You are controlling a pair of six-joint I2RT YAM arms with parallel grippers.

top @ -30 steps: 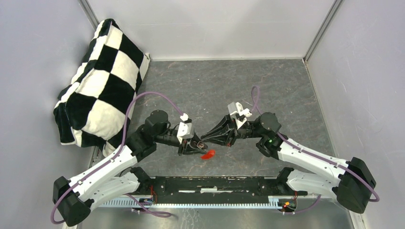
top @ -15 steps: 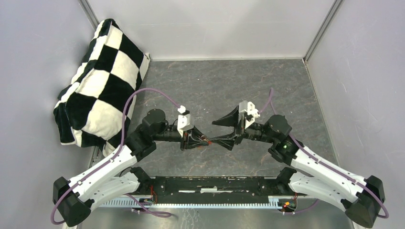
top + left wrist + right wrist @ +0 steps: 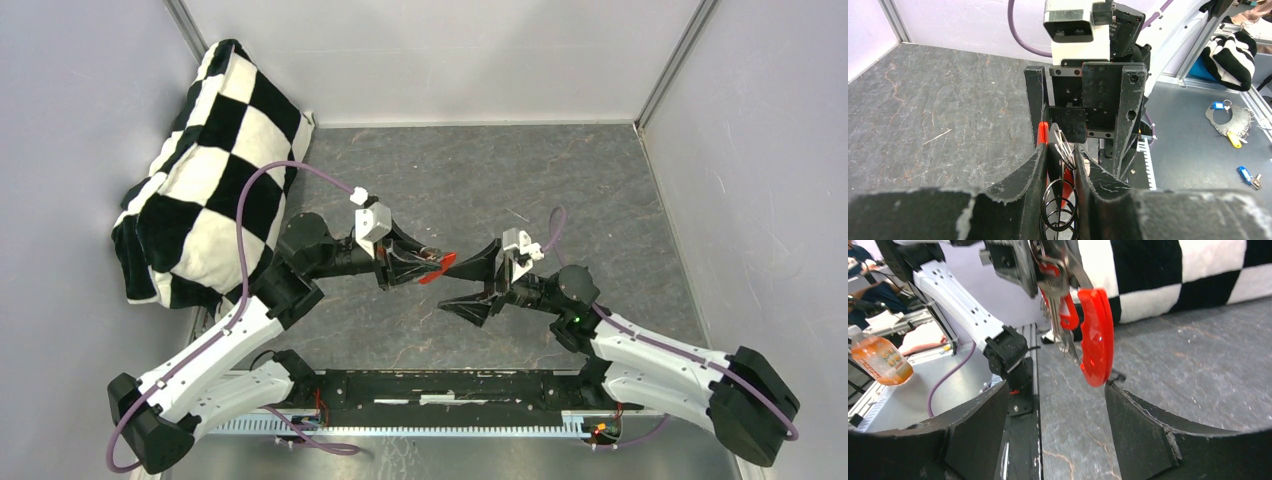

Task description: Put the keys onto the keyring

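**Left clamps the keyring, right stands wide open**

Nearest the bases is the right gripper (image 3: 470,285), jaws spread wide, released and facing the other arm. Its wrist view has both fingers (image 3: 975,427) flaring out along the bottom, with grey table (image 3: 1073,440) showing in the gap.

Just ahead of those fingertips, and a touch above, hangs the keyring (image 3: 1095,335). Its red band curves down, and the lower end comes right by the tip of one finger. Whether it is touching or just clear, I can't tell.

Tucked beside the band is a key (image 3: 1068,315) with a red head, dangling, and a bare metal blade points down below it. Whether that key is actually threaded on the ring, I can't make out.

Beyond that, the left gripper (image 3: 418,265) has the whole bunch, fingers clenched on it and holding it off the table. From its own wrist the wire rings (image 3: 1058,202) sit pinched upright between the two pads, with a sliver of red up at the fingertips. Straight past those fingertips, the right gripper stares back head-on.

Further out, behind the left arm, the checked pillow (image 3: 215,160) leans in the far corner against the wall. Off the table, past the left arm's base, stands a bottle (image 3: 880,360) of orange liquid.
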